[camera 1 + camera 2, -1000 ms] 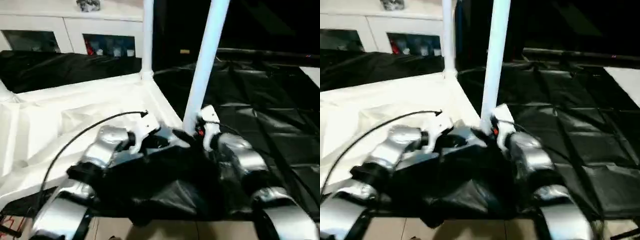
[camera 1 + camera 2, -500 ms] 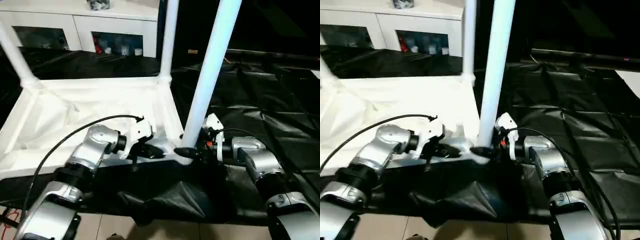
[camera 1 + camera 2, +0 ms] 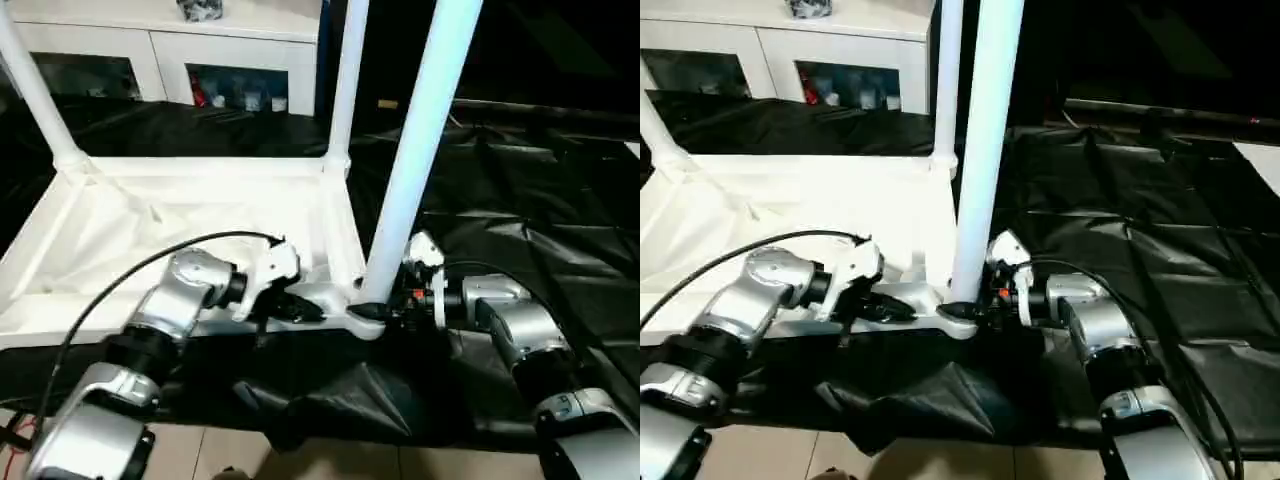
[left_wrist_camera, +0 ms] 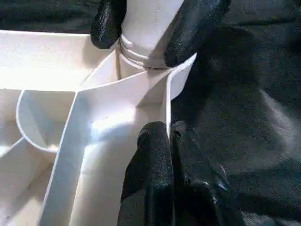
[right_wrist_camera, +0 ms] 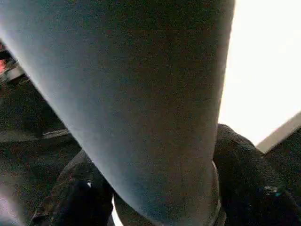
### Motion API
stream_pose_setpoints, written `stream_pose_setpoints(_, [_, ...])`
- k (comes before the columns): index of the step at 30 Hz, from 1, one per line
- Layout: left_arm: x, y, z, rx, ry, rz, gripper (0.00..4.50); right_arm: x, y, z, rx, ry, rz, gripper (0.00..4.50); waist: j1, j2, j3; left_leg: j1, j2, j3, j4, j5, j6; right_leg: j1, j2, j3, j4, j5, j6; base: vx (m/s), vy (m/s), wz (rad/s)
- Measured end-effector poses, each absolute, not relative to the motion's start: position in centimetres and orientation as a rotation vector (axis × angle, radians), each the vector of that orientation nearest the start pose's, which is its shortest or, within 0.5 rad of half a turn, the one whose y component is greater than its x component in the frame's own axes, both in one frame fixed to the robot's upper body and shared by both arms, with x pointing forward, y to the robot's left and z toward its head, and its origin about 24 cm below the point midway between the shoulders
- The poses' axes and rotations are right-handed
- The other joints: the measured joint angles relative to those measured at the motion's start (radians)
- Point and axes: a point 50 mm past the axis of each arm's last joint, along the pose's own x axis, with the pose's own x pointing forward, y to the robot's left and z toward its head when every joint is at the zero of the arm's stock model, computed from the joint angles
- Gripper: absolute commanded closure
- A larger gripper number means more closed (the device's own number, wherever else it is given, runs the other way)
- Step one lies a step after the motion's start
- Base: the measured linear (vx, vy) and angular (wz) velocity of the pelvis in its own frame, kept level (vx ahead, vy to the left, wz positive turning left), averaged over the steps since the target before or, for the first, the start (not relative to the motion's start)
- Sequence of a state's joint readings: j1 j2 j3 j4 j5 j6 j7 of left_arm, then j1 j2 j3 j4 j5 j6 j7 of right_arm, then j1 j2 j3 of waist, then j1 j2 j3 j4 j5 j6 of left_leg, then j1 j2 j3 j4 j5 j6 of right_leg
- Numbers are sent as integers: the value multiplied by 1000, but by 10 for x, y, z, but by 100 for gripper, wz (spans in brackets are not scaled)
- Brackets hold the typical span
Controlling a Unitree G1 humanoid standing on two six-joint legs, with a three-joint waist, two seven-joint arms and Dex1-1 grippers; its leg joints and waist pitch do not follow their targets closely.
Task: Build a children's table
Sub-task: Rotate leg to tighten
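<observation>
Head pair: looks forward and down over the silver forearms [image 3: 170, 310].
Left wrist: close on the white ribbed plastic tabletop [image 4: 84, 155] corner.
Right wrist: very near the white tubular leg [image 5: 141, 103].
Shared: that corner.

— What's different from a second ago?
— The tabletop has turned, its front edge now nearly level across the view. The right gripper [image 4: 155, 28] has narrowed around the near leg's base, and both forearms have spread outward.

Near leg [image 3: 415, 150] top cut off; far-left leg [image 3: 35, 90] too.
</observation>
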State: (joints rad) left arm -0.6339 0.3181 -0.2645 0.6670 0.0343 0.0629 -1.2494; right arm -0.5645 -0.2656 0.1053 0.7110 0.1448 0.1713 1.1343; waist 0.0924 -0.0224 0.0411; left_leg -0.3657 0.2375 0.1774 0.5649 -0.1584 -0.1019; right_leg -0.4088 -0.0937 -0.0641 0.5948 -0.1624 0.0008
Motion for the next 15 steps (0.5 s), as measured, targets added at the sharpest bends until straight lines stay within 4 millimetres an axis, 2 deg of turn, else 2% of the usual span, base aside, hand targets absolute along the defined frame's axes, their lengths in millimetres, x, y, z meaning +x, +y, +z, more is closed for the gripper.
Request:
stream_pose_setpoints(3, [329, 117, 51, 370, 411, -1269, 450, 330, -129, 33, 38, 390, 993, 194, -6, -3, 1, 1, -1, 0, 0, 0, 0, 0, 0, 0, 1, -2, 4, 0, 0, 0])
stream_pose_setpoints(6, [337, 106, 49, 369, 398, -1150, 450, 342, -120, 30, 71, 371, 777, 194, -19, -4, 1, 2, -2, -1, 0, 0, 0, -1, 0, 0, 0, -3, 5, 0, 0, 0])
stream_pose_setpoints(13, [342, 93, 47, 337, 386, -1023, 450, 353, -103, 28, 74, 329, 520, 194, -32, -4, 0, 1, -3, -2, -1, 0, 0, 0, 0, 0, -1, -3, 5, 0, 0, 0])
stream_pose_setpoints(14, [342, 92, 46, 335, 388, -1021, 450, 353, -101, 28, 74, 318, 507, 138, -33, -4, 0, 1, -4, -2, -1, 0, 0, -1, 0, 0, -1, -3, 5, 0, 0, 0])
stream_pose_setpoints(15, [342, 91, 46, 334, 388, -1022, 450, 353, -101, 28, 69, 314, 503, 138, -33, -4, 0, 1, -4, -2, -1, 0, 0, -1, 0, 1, -1, -3, 5, 0, 0, 0])
